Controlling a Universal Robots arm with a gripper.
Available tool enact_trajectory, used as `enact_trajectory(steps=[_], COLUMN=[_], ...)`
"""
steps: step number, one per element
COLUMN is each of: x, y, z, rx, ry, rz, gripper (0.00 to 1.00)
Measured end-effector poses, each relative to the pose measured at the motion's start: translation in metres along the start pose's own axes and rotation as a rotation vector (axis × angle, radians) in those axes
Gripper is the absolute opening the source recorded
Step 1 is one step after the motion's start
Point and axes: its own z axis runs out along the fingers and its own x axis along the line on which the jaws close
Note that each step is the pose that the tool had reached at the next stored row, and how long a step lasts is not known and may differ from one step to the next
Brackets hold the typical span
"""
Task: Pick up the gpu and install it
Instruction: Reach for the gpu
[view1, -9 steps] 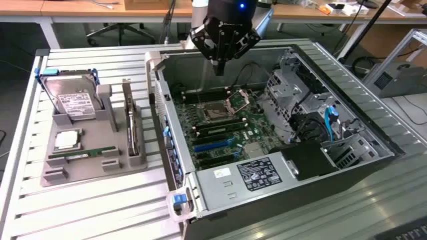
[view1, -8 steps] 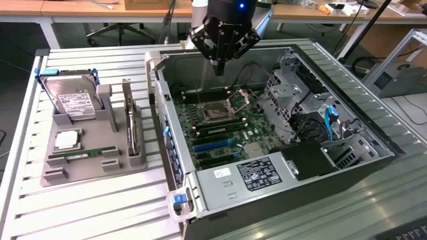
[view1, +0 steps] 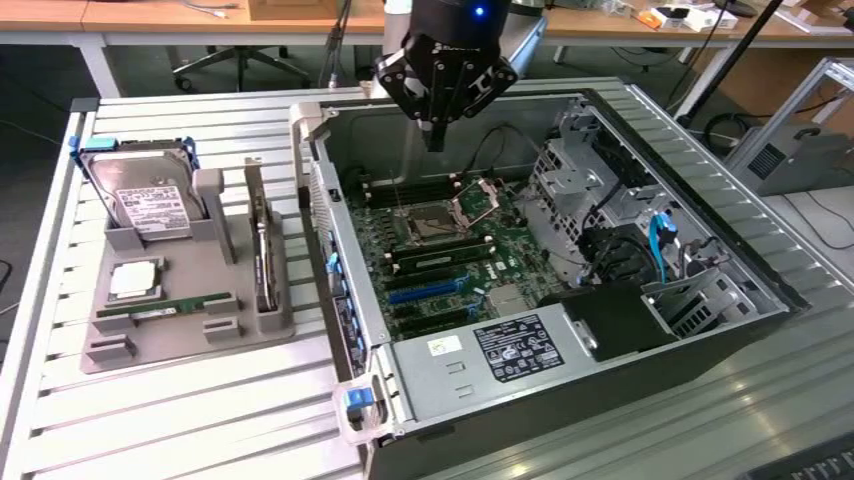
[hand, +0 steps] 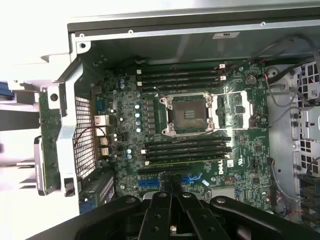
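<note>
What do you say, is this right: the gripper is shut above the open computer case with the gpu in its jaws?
Not quite. The gripper is shut above the open computer case, but its jaws are empty. The exterior view shows the gpu standing on edge in the gray holder, on the exterior view's left of the case.

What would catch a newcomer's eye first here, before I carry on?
The open computer case in the middle, its green motherboard and bare CPU socket exposed. The black gripper hangs shut above the open case, holding nothing. On the grey tray at the exterior view's left, the gpu stands on edge, untouched.
</note>
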Motion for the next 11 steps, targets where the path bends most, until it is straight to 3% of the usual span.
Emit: enact_trajectory(steps=[11], x=[0.0030], y=[-0.0002], z=[-0.0001], rx=[0.0000], ry=[0.0000], rz=[0.000], gripper=[0.11])
